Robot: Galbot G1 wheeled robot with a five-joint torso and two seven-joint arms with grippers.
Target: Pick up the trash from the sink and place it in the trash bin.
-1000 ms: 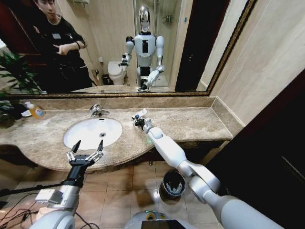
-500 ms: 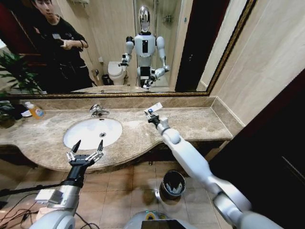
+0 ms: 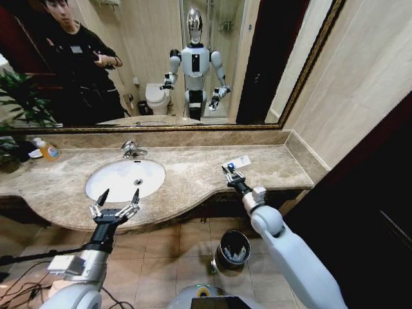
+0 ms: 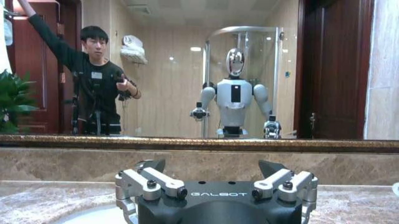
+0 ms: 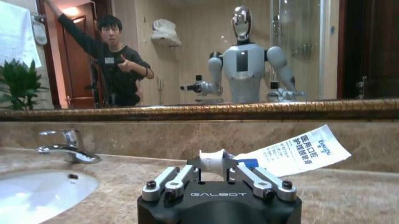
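Observation:
My right gripper (image 3: 230, 172) is shut on a small white-and-blue tube (image 3: 241, 161), a piece of the trash, held above the counter's right part near its front edge. In the right wrist view the fingers (image 5: 181, 176) pinch the tube (image 5: 293, 151) at its white cap end, its flat printed end sticking out sideways. The white oval sink (image 3: 125, 178) lies well to the left, its basin looking bare. My left gripper (image 3: 119, 201) hangs open over the sink's front rim, and in its own view the gripper (image 4: 212, 169) holds nothing. The trash bin (image 3: 233, 248) stands on the floor below the counter edge.
A chrome tap (image 3: 132, 149) stands behind the sink, and a bottle of orange liquid (image 3: 47, 150) and a plant (image 3: 13, 129) sit at the counter's far left. A mirror runs along the back wall. A tiled wall closes the right end of the beige marble counter (image 3: 270, 164).
My right arm has swung to the right with the tube, from the counter's middle to its right part. The left gripper has stayed where it was.

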